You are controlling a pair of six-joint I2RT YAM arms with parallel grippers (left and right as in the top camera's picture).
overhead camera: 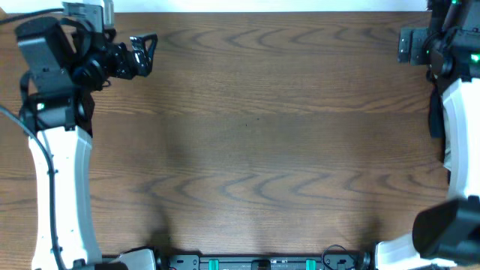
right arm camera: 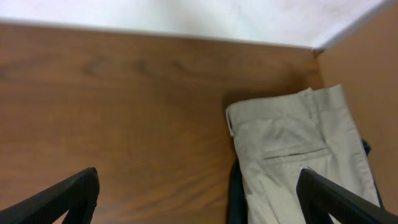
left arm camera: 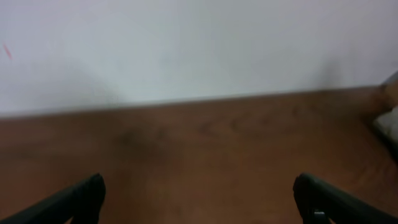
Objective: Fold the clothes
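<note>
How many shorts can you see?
1. The shorts lie folded at the far corner of the table, seen from the right wrist, on top of a dark cloth. More could be hidden underneath.

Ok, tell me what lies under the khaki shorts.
A dark cloth peeks out beneath the shorts at two of their edges; the rest of it is covered, so its extent cannot be seen.

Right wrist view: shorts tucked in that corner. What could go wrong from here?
1. The shorts lie on a dark cloth, so a low pinch may lift both.
2. They show clearly only in the right wrist view, so the approach likely leans on one camera.
3. They sit close to the corner of the table. The right gripper, jaws wide open, may have little room to come down around them.
</note>
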